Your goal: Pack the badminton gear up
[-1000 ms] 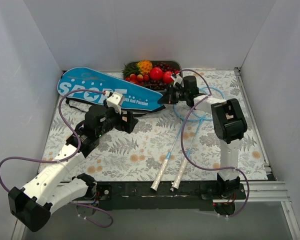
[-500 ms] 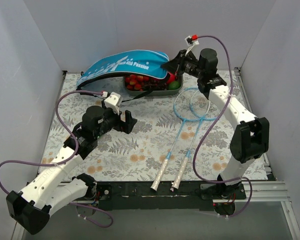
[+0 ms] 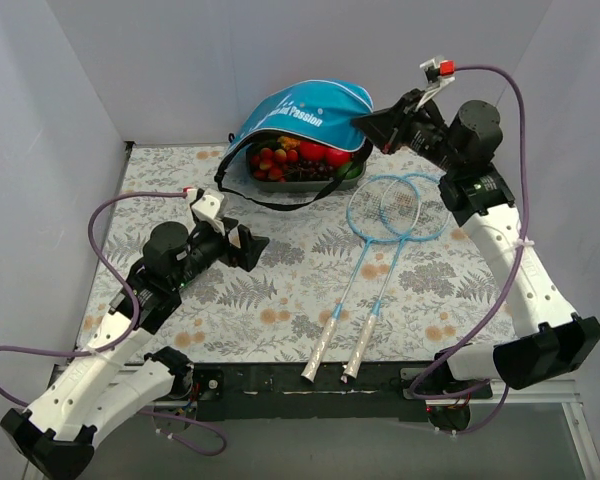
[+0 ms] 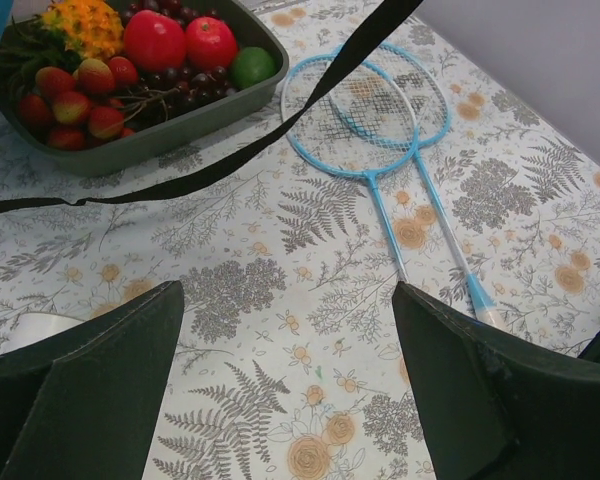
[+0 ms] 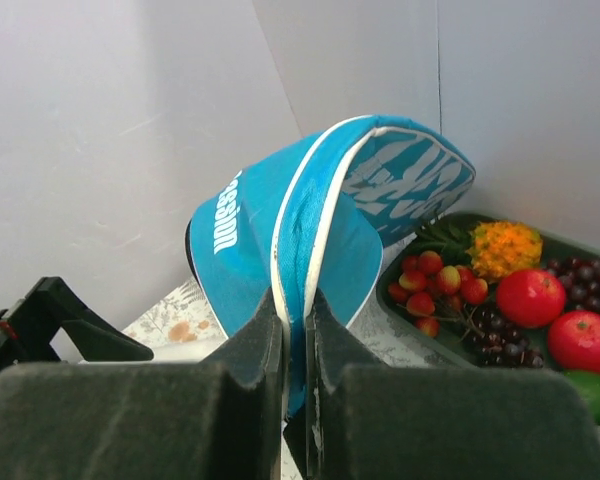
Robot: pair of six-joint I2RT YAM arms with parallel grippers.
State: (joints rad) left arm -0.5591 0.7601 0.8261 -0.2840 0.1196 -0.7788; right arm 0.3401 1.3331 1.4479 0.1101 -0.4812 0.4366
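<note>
Our right gripper (image 3: 361, 122) now holds the bag (image 3: 300, 112) up high. A moment ago it lay flat on the table (image 3: 280, 300). The jaws are shut tight on the bag's edge. The bag hangs folded above the tray (image 4: 180, 135) at the back. It is blue with white trim, and its black strap (image 3: 280, 205) dangles. Our left gripper (image 3: 254, 243) waits, jaws wide apart, holding nothing. The rackets (image 3: 388, 205) lie unpacked.

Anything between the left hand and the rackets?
Nothing sits on the table between the open left hand and the rackets. Only the black strap of the bag dangles across by the racket heads.
</note>
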